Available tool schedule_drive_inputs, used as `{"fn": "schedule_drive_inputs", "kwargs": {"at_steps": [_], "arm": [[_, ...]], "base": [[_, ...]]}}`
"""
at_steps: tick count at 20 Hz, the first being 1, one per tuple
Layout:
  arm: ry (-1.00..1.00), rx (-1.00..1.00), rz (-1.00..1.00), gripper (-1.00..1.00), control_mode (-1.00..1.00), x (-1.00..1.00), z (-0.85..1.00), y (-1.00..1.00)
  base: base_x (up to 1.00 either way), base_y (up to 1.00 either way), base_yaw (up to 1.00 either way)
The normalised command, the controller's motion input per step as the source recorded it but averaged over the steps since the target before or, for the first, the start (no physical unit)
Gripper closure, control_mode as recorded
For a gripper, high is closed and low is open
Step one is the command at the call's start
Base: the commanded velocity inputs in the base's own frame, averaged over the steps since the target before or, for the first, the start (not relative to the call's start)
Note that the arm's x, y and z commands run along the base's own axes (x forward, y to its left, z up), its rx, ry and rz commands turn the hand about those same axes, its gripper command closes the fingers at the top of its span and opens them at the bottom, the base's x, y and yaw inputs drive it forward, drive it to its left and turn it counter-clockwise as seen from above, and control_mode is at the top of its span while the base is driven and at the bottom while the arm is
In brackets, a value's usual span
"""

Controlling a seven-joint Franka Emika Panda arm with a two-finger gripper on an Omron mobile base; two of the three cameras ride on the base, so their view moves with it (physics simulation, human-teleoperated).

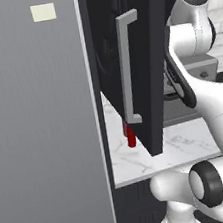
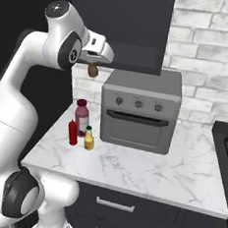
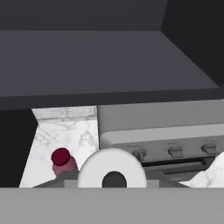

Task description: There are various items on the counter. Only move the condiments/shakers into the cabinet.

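hand (image 2: 94, 69) closed on a small brown thing too blurred to name, cabinet door (image 1: 146, 58) hiding it

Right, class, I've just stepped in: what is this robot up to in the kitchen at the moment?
The arm has its end effector raised in front of the open cabinet, shut on a small brown object. On the counter beside the oven stand a red bottle, a small yellow bottle and a dark-red-capped jar, none put away yet.

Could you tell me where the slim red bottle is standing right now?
In the right base view the red bottle stands on the counter, left of the oven, beside a small yellow bottle and before a larger dark-red jar.
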Motion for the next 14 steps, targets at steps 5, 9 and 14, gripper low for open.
{"fn": "schedule_drive_inputs", "kwargs": {"at_steps": [5,9,14], "arm": [[-0.04,0.0,0.0,1.0,-1.0,0.27,0.14,0.0],[-0.1,0.0,0.0,1.0,-1.0,0.15,0.28,0.0],[-0.18,0.0,0.0,1.0,-1.0,0.01,0.39,0.0]], "base": [[0.0,0.0,0.0],[0.0,0.0,0.0],[0.0,0.0,0.0]]}}
